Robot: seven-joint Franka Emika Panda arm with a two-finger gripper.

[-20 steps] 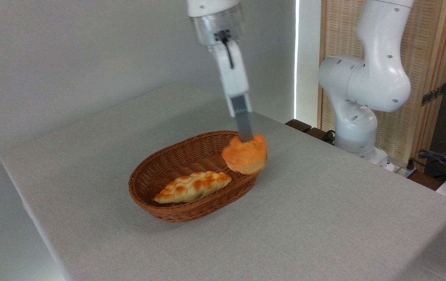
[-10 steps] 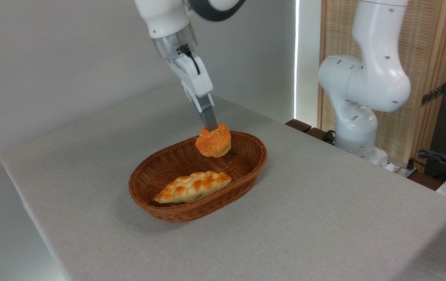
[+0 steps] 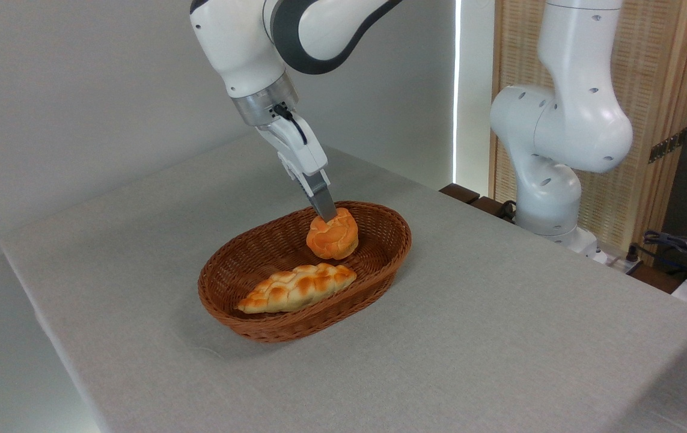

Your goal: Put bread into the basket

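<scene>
1 bread [image 3: 332,236] inside basket [image 3: 241,264], directly under hand [image 3: 327,214], fingers clamped on its top.

The glossy white, rounded-shell robot arm [image 3: 565,129] is built of bulbous joint housings dotted with small dark recessed screw holes. The upper link [image 3: 295,27] carries a curved dark grey band between its white shells. Above the jaws sits a brushed silver metal wrist collar [image 3: 264,102], from which a short black cable [image 3: 291,120] loops down the white angular gripper body [image 3: 296,147]. The two-finger gripper [image 3: 329,215] ends in a flat grey metal finger [image 3: 321,195], narrow and tapering toward its tip. The arm's base column [image 3: 550,210] is likewise white.
</scene>
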